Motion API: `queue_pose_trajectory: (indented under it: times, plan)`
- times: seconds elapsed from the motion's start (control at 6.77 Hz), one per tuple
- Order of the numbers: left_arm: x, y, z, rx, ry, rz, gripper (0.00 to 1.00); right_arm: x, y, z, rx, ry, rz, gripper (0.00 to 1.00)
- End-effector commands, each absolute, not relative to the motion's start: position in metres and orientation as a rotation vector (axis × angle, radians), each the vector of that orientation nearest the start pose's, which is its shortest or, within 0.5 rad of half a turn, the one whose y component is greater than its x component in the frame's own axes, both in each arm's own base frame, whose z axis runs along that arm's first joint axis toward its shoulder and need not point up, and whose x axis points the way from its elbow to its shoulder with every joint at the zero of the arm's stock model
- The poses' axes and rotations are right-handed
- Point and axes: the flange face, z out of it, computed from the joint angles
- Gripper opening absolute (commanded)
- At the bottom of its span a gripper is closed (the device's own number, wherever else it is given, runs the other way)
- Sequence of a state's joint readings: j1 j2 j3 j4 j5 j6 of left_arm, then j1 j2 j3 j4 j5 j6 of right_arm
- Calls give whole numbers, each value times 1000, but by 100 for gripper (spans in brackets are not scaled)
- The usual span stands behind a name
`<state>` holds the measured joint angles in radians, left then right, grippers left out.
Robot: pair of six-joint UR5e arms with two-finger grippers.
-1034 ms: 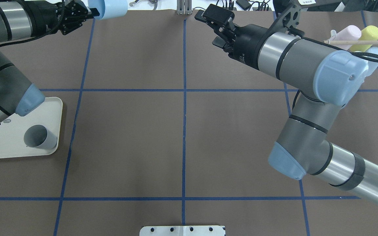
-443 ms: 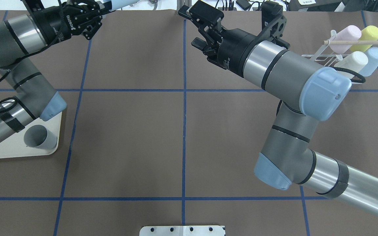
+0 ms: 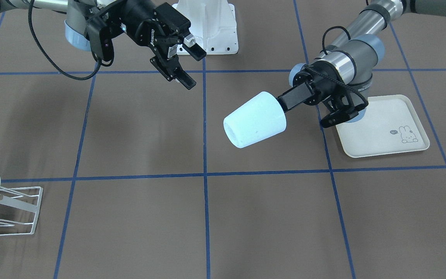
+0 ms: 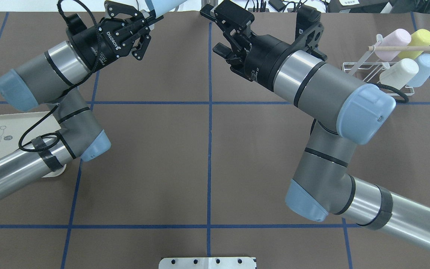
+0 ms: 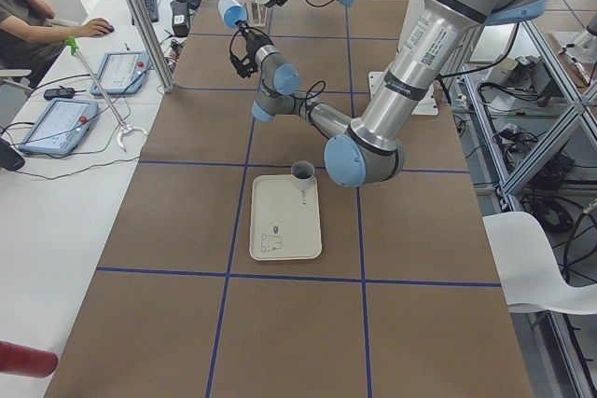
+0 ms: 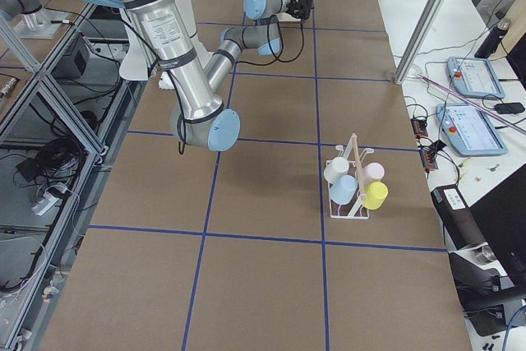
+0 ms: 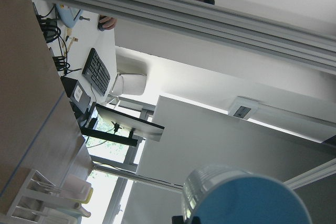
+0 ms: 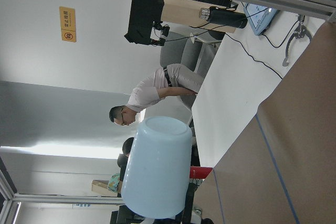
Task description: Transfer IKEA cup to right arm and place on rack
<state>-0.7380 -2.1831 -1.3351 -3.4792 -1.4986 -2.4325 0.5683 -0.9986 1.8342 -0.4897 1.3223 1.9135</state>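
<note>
You have the right arm (image 4: pixel 312 86) stretched toward the table's far edge. The rack (image 4: pixel 373 69) stands in the far right corner. The pale-blue IKEA cup (image 3: pixel 254 120) hangs aloft near the far edge, clamped at its rim by the left gripper (image 3: pixel 286 104). The right gripper (image 3: pixel 189 62) gapes wide and empty.

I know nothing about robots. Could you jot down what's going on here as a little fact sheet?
held item: light-blue cup, sideways in the air
holder: left gripper, shut on the cup's rim
receiver: right gripper, open, apart from the cup
handover: not yet done
destination: rack, four cups on it
elsewhere: grey cup on the tray
</note>
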Motion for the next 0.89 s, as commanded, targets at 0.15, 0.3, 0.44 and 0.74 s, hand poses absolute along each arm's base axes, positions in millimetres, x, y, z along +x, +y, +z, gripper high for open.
queue_pose_trajectory:
  times: [0.15, 0.3, 0.44, 0.74]
  plan:
    - [394, -490, 210, -212, 2552, -856, 0, -390, -435, 96, 398, -1960, 847, 100]
    - [404, -477, 213, -242, 2575, -857, 0, -390, -435, 96, 398, -1959, 847, 100]
    - [406, -474, 212, -249, 2578, -852, 0, -389, -435, 96, 400, -1959, 848, 100]
    - [407, -473, 212, -241, 2576, -848, 0, -386, -438, 96, 408, -1957, 855, 100]
